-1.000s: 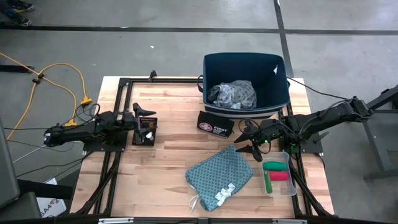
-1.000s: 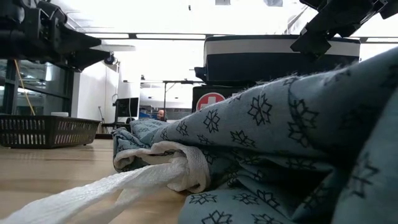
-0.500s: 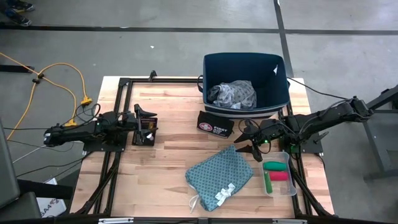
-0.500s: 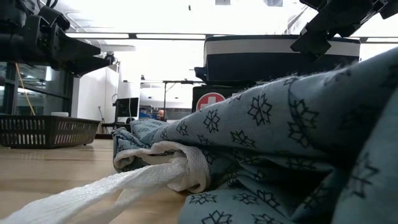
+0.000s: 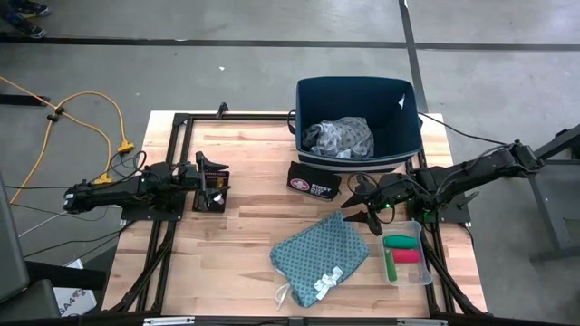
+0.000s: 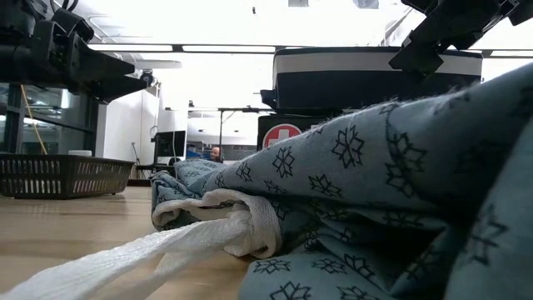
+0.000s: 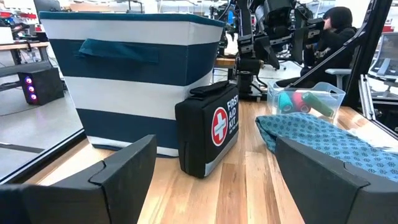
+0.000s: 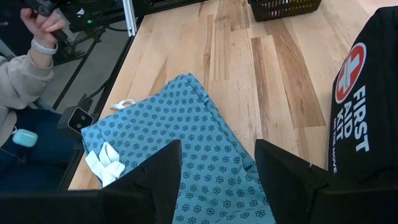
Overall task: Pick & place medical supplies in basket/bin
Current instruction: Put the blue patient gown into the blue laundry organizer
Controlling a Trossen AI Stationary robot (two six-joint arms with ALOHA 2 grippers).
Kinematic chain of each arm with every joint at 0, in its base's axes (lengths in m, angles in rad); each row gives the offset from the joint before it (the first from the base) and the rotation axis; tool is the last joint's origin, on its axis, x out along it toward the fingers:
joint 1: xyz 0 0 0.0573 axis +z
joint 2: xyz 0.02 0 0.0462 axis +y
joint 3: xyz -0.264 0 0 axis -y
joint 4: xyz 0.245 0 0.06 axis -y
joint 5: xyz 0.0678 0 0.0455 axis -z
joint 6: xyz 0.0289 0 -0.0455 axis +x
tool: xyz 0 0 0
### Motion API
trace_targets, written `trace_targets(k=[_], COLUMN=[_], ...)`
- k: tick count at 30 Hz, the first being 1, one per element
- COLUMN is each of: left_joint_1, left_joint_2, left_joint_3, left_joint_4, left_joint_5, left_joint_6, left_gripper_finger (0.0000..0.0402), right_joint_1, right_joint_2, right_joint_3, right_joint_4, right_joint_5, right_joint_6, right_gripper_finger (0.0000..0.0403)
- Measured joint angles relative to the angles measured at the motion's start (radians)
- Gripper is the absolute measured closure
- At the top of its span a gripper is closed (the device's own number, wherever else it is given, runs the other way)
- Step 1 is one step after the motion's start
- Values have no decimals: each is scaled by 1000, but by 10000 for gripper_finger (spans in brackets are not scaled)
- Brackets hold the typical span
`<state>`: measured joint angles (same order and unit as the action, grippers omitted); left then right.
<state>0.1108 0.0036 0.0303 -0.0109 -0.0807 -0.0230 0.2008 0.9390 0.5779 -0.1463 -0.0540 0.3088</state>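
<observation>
The teal cloth [image 5: 322,256] lies flat on the table near the near edge, its white ties [image 5: 326,282] at its near end. A pale blue-grey cloth [image 5: 337,138] lies crumpled inside the blue bin [image 5: 399,136]. Green and red rolls [image 5: 403,249] lie in a clear tray [image 5: 426,272]. My right gripper [image 5: 362,205] hovers open over the teal cloth's far right corner [image 8: 186,87], touching nothing. My left gripper [image 5: 212,174] is open above a small black basket [image 5: 210,195] on the table's left. I cannot make out the white pieces and the stick.
A black first aid kit [image 5: 314,180] stands on edge between the bin and the teal cloth. Black frame rails [image 5: 172,163] run along the table's left and right sides. A person's hand [image 8: 43,25] shows beyond the table. Bare wood lies between the two grippers.
My left gripper has dipped slightly in the low view. Everything else has kept still.
</observation>
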Motion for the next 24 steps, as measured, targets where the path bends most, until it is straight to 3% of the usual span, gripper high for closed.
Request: trace_targets(k=[24], left_joint_1=[0], left_joint_2=[0], left_joint_3=[-2], left_joint_4=[15], left_joint_5=[-4], left_joint_6=[30], left_gripper_finger=[80], right_joint_1=[0], right_joint_2=[0], right_joint_3=[0], right_joint_4=[0], right_joint_5=[0], right_joint_6=[0], right_gripper_finger=[211])
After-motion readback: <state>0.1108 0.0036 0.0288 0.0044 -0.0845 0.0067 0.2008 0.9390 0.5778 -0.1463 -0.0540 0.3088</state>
